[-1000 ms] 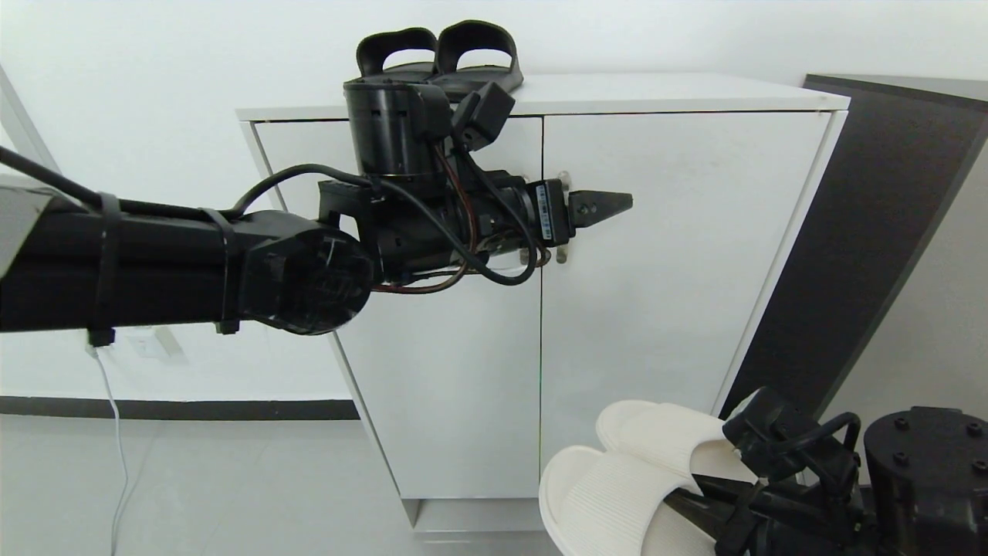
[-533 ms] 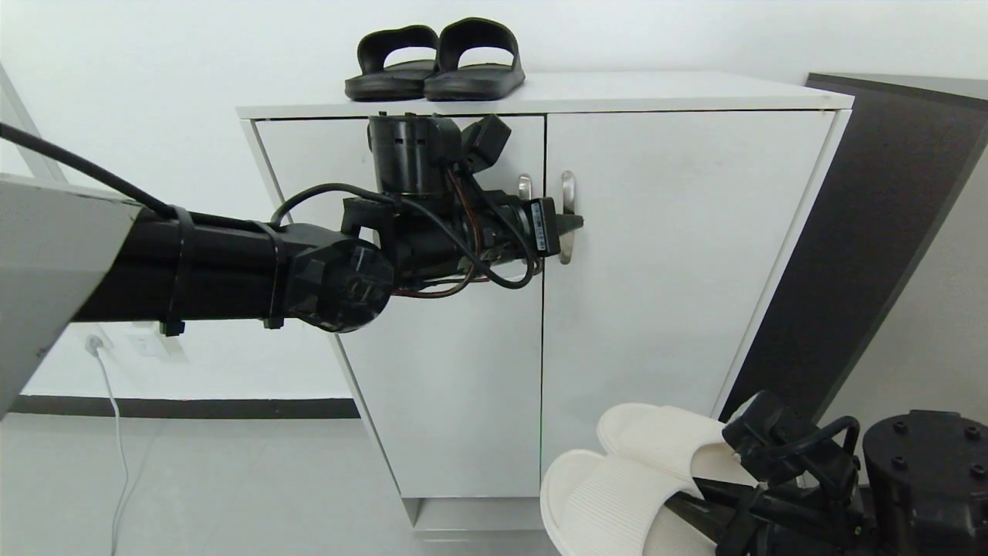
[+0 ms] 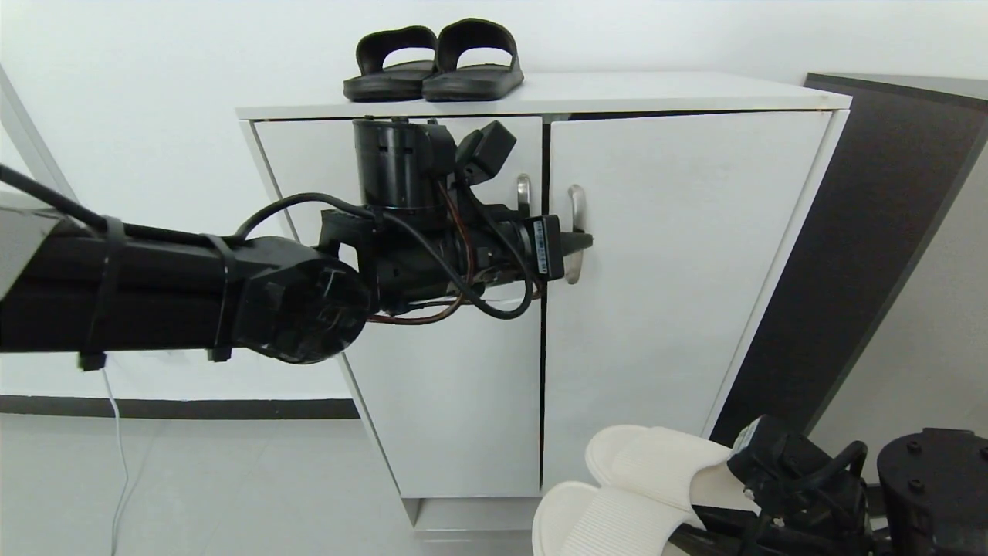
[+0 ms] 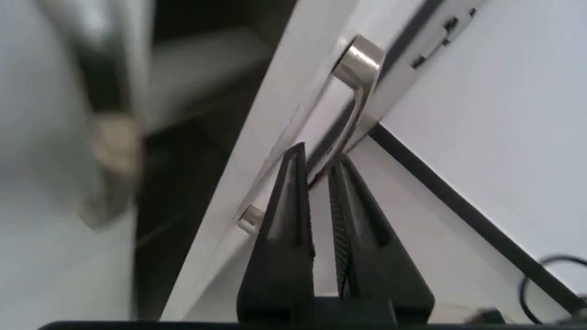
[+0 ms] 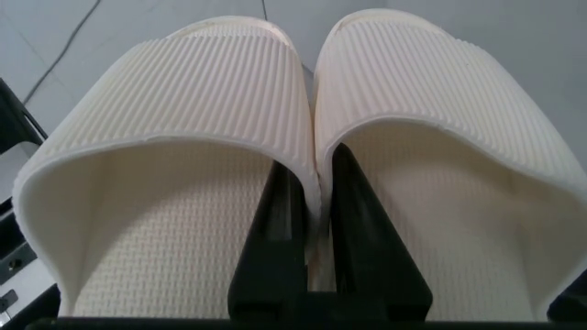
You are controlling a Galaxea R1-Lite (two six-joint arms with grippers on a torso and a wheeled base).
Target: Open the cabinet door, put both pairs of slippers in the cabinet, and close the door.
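Head view: left pincer partly hides door handle.

We see a white wall with a dark baseboard, a pale grey floor and a dark panel at right.

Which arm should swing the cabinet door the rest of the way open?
Left. The left gripper grips the handle of the ajar door; the right gripper, low down, holds the white slippers.
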